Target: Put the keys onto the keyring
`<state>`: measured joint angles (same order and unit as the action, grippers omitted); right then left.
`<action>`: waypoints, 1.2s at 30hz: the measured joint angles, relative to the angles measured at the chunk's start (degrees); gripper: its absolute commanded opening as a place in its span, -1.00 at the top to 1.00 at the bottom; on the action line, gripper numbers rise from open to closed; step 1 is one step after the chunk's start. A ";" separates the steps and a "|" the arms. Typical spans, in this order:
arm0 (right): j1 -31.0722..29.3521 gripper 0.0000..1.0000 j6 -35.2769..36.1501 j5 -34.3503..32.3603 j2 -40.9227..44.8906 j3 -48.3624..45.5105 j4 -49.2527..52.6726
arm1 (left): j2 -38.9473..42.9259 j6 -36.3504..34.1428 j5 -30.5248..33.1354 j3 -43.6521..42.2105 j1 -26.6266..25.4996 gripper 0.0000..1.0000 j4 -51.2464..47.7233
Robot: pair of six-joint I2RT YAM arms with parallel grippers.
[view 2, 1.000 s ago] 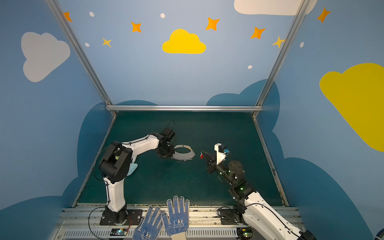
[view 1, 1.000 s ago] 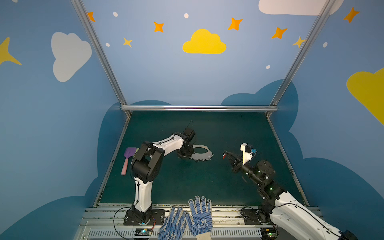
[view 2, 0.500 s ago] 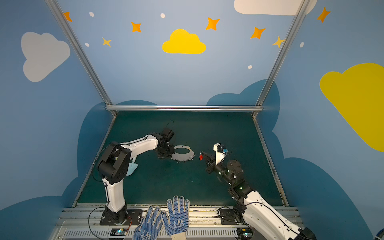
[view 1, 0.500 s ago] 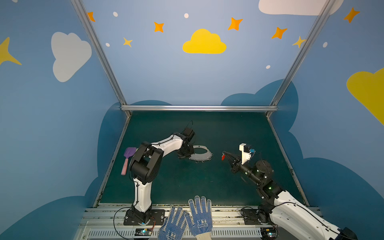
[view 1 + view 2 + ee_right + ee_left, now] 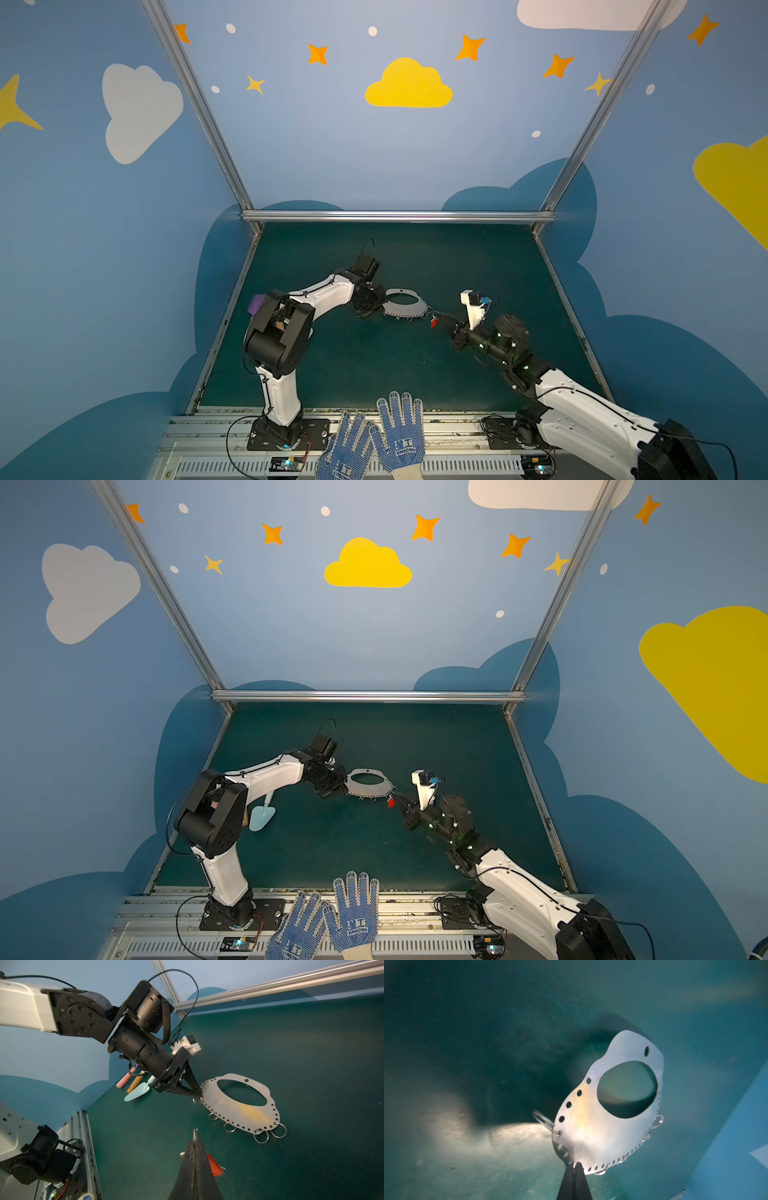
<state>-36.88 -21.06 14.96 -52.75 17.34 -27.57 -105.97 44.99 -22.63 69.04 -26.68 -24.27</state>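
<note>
The keyring (image 5: pixel 406 310) (image 5: pixel 370 791) is a flat grey plate with an oval hole and several wire rings (image 5: pixel 261 1136) along its rim. It sits mid-mat. My left gripper (image 5: pixel 381 308) (image 5: pixel 344 789) (image 5: pixel 576 1164) is shut on the plate's (image 5: pixel 591 1126) left edge, as the right wrist view (image 5: pixel 200 1096) also shows. My right gripper (image 5: pixel 438 318) (image 5: pixel 397 799) (image 5: pixel 195 1141) is shut on the keys (image 5: pixel 434 322) (image 5: pixel 390 802). The red tag (image 5: pixel 214 1165) hangs beside the fingers and a silver tip (image 5: pixel 195 1133) pokes out. It hovers just right of the plate's (image 5: pixel 239 1109) ringed rim, apart from it.
Pastel toy shovels lie by the left wall, one light blue (image 5: pixel 261 817) (image 5: pixel 137 1093) and one purple (image 5: pixel 258 307), with pink and orange handles (image 5: pixel 124 1081). Blue-dotted work gloves (image 5: pixel 395 432) rest on the front rail. Aluminium frame rails (image 5: pixel 399 216) border the green mat.
My left gripper has shut on the plate's edge. My right gripper has carried the keys left and slightly down, closer to the plate's ringed rim.
</note>
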 measured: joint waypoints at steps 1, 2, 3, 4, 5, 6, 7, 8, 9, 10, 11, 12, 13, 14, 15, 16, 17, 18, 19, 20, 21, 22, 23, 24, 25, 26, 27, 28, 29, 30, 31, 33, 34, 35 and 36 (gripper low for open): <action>-0.09 1.00 -0.09 0.26 -1.05 0.00 -0.59 | 0.02 0.74 -0.72 -0.44 0.00 0.92 1.11; -0.20 1.00 -0.15 0.42 -2.03 0.02 -1.07 | 0.02 1.42 -1.29 -0.85 0.00 0.92 2.03; -0.31 1.00 -0.20 0.55 -2.80 0.02 -1.49 | 0.02 2.05 -1.70 -1.31 0.00 0.92 2.89; -0.39 1.00 -0.22 0.68 -3.82 0.02 -2.08 | 0.07 2.58 -2.14 -1.79 0.00 0.92 3.67; -0.50 1.00 -0.35 0.79 -4.83 0.02 -2.71 | 0.13 3.15 -2.45 -2.36 -0.02 0.92 4.52; -0.57 1.00 -0.46 0.90 -5.66 0.02 -3.28 | 0.24 3.58 -2.60 -2.78 -0.07 0.92 5.09; -0.68 1.00 -0.66 1.01 -6.78 0.04 -4.17 | 0.48 3.98 -2.73 -3.26 -0.07 0.92 5.70; -0.79 1.00 -0.87 1.14 -8.04 0.09 -5.18 | 0.76 4.42 -2.82 -3.63 -0.07 0.92 6.12; -0.87 1.00 -1.07 1.18 -9.14 0.09 -5.97 | 1.01 4.76 -2.86 -3.89 -0.07 0.92 6.54; -0.98 1.00 -1.31 1.20 -10.47 0.11 -6.99 | 1.27 5.03 -2.86 -4.15 -0.07 0.92 7.08; -1.01 1.00 -1.64 1.27 -11.78 0.13 -8.09 | 1.46 5.29 -2.93 -4.35 -0.07 0.92 7.58; -1.01 1.00 -2.12 1.42 -13.25 0.20 -9.16 | 1.64 5.51 -3.02 -4.55 -0.07 0.92 8.07; -1.05 1.00 -2.56 1.70 -14.91 0.28 -10.36 | 1.81 5.86 -3.10 -4.81 -0.07 0.92 8.63; -1.09 1.00 -3.08 1.97 -16.65 0.50 -11.54 | 1.86 6.10 -3.28 -4.96 -0.07 0.92 9.03; -1.14 1.00 -3.52 2.14 -18.25 0.81 -12.37 | 1.86 6.29 -3.39 -5.09 -0.07 0.92 9.38; -1.22 1.00 -4.04 2.32 -20.24 1.27 -13.38 | 1.86 6.47 -3.54 -5.22 -0.07 0.92 9.68; -1.33 1.00 -4.70 2.69 -22.43 1.79 -14.67 | 1.86 6.58 -3.65 -5.38 -0.07 0.92 9.94; -1.42 1.00 -5.05 2.93 -24.11 2.25 -15.61 | 1.86 6.71 -3.69 -5.46 -0.07 0.92 10.25; -1.60 1.00 -5.64 3.23 -26.25 2.84 -17.07 | 1.86 6.84 -3.74 -5.60 -0.07 0.92 10.62; -1.73 1.00 -6.10 3.54 -28.37 3.54 -18.32 | 1.86 6.93 -3.78 -5.70 -0.09 0.92 10.86; -1.95 1.00 -6.38 3.78 -30.10 4.17 -19.30 | 1.86 6.99 -3.80 -5.75 -0.07 0.92 10.95; -2.10 1.00 -6.75 4.09 -31.87 4.83 -20.35 | 1.86 7.15 -3.85 -5.77 -0.09 0.92 11.13; -2.29 1.00 -7.17 4.35 -33.42 5.42 -21.38 | 1.86 7.23 -3.85 -5.81 -0.09 0.92 11.37; -2.40 1.00 -7.39 4.52 -34.71 5.92 -22.27 | 1.86 7.32 -3.85 -5.86 -0.09 0.92 11.47; -2.56 1.00 -7.63 4.72 -36.02 6.36 -23.32 | 1.86 7.37 -3.85 -5.90 -0.09 0.92 11.61; -2.62 1.00 -7.76 4.87 -37.11 6.75 -24.13 | 1.86 7.39 -3.85 -5.97 -0.09 0.92 11.65; -2.69 1.00 -8.02 5.16 -38.38 7.26 -25.00 | 1.86 7.45 -3.87 -6.01 -0.09 0.92 11.72; -2.75 1.00 -8.35 5.49 -39.65 7.80 -25.81 | 1.86 7.54 -3.87 -6.05 -0.09 0.92 11.78; -2.82 1.00 -8.55 5.70 -40.76 8.24 -26.53 | 1.86 7.58 -3.87 -6.05 -0.09 0.92 11.82; -2.97 1.00 -8.74 6.01 -42.23 8.94 -27.41 | 1.86 7.61 -3.89 -6.05 -0.09 0.92 11.89; -3.10 1.00 -8.87 6.32 -43.50 9.53 -28.15 | 1.86 7.69 -3.91 -6.05 -0.09 0.92 11.96; -3.28 1.00 -9.18 6.82 -45.59 10.38 -29.66 | 1.86 7.80 -4.02 -6.05 -0.09 0.92 12.13; -3.37 1.00 -9.49 7.10 -46.71 10.78 -30.47 | 1.86 7.85 -4.09 -6.05 -0.09 0.92 12.15; -3.45 1.00 -9.77 7.26 -47.58 11.08 -31.19 | 1.86 7.91 -4.13 -6.05 -0.09 0.92 12.22; -3.52 1.00 -10.01 7.43 -48.41 11.39 -31.87 | 1.86 8.00 -4.17 -6.05 -0.09 0.92 12.33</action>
<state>-40.40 -31.07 22.39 -101.16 28.73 -59.44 -104.12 52.99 -26.81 62.98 -26.76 -11.94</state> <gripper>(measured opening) 0.052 0.048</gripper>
